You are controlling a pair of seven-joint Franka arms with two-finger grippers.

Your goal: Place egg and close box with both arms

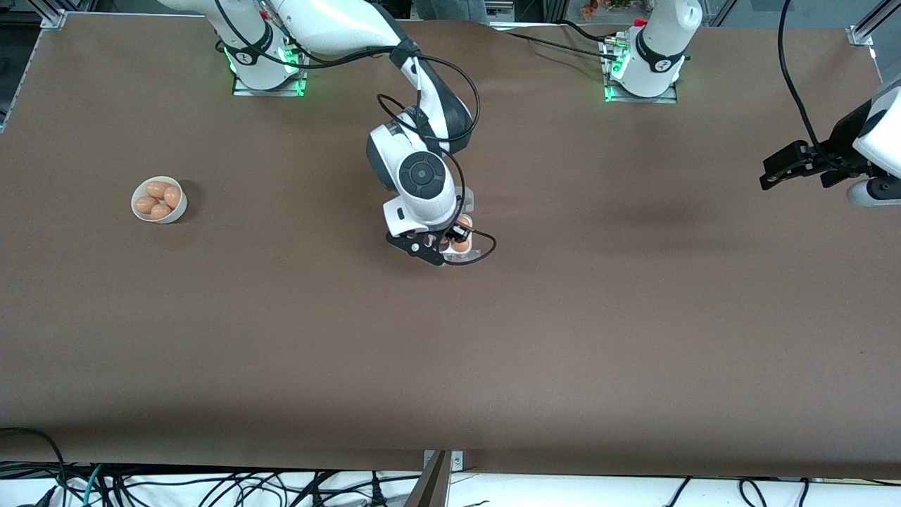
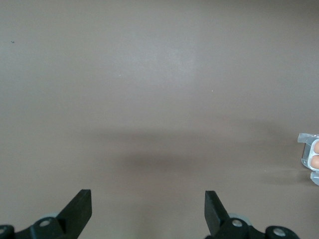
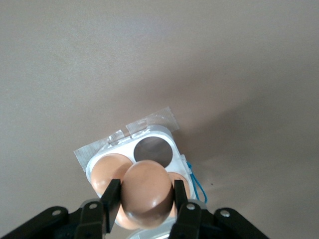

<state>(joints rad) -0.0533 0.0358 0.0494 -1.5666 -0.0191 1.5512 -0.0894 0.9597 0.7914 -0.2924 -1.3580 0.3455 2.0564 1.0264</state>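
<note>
Brown tabletop (image 1: pixel 563 338) lies under the right gripper (image 3: pixel 144 201), whose fingers (image 3: pixel 112 196) pinch an egg (image 3: pixel 144 191) over the box (image 3: pixel 162 137) mid-table, so an off-centre release might miss the empty cell (image 3: pixel 153 151), while the left gripper (image 2: pixel 148 209) waits spread wide at its table end.
</note>
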